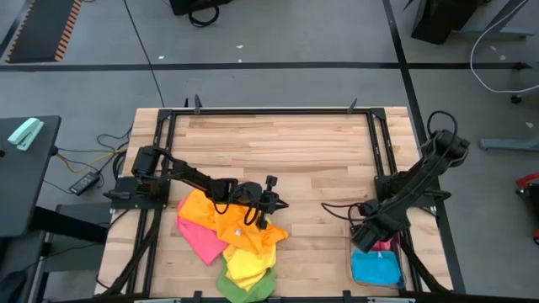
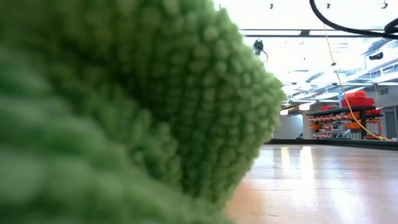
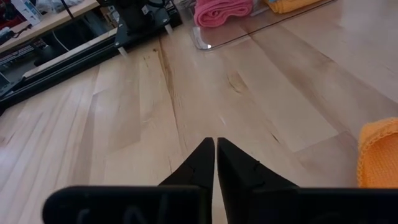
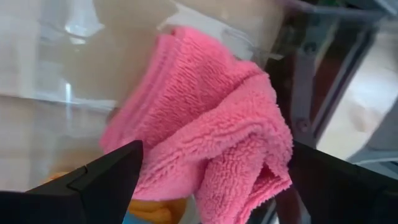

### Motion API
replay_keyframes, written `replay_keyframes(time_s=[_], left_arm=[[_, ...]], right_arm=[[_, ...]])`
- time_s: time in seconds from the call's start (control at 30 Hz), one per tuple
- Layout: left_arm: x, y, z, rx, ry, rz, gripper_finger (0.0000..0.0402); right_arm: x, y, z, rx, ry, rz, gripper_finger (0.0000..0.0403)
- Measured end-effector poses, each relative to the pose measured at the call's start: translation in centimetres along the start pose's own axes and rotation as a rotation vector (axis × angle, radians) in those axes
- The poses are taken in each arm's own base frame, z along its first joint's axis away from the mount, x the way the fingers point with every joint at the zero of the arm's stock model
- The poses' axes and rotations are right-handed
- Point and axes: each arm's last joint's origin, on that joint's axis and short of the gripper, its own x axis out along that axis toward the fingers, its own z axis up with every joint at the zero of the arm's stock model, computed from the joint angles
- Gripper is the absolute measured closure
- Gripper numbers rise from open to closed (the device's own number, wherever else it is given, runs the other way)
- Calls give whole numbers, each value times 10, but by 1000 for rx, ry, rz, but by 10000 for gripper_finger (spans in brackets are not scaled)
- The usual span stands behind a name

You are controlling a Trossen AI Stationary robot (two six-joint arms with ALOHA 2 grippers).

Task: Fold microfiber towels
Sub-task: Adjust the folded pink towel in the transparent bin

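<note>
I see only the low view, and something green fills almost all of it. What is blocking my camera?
Observer: A green towel, the near end of the towel pile on the table.
Operator: Where is the left gripper?
Observer: The left gripper is shut and empty, over bare wood beside the orange towel.
Operator: And the right one?
Observer: The right gripper is open over the clear bin, with one finger on either side of a pink towel.

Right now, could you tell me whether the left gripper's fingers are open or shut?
Shut, holding nothing. In the left wrist view the left gripper has its two dark tips nearly touching over bare table, with the orange towel off to one side.
</note>
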Motion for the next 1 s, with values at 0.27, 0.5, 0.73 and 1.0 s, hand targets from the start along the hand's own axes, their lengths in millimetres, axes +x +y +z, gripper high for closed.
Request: replay_keyframes(time_s=[0.27,0.5,0.73,1.0], left_arm=[[0,-1,0,1,6,-4,388],[0,-1,-1,1,14,-7,379],[0,-1,-2,-5,17,-9,380],[0,-1,-1,-5,13,-7,387]], right_arm=[[2,1,-1,3,10,-20,46],[18,1,4,-6,21,-7,126],[29,0,5,-42,116,-25,227],[20,-2,5,-64,128,23,330]])
